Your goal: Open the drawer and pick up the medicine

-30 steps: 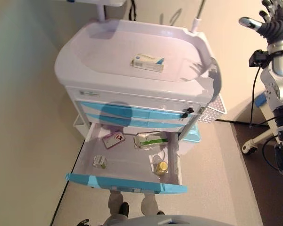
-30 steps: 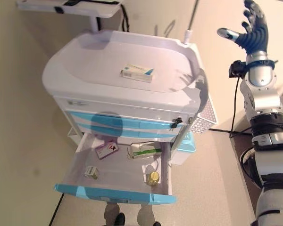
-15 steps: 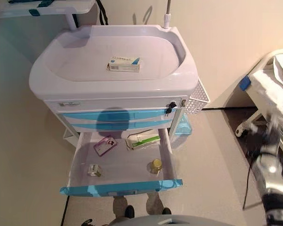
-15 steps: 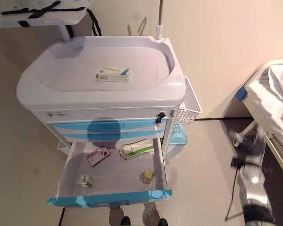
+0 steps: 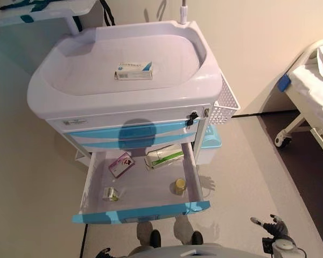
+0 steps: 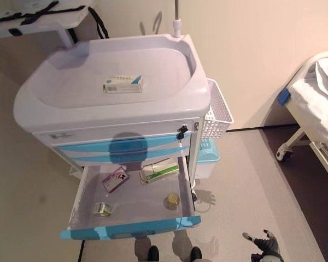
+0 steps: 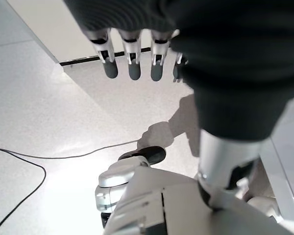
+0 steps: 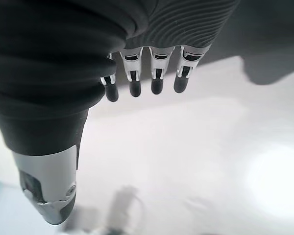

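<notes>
We see a medicine box (image 5: 133,71) lying on the cart top (image 5: 86,59), well away from our fingers. More boxes (image 5: 163,157) and a small jar (image 5: 179,186) sit in the open drawer (image 5: 140,215). Our right hand (image 6: 265,245) hangs low beside the cart, fingers (image 8: 157,83) released, holding nothing. Our left hand (image 7: 137,29) hangs with fingers relaxed over the floor (image 7: 34,117).

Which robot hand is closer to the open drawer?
Left, I think. The right hand hangs low beside the drawer, empty. The left hand shows below the drawer in the left eye view, over floor.
</notes>
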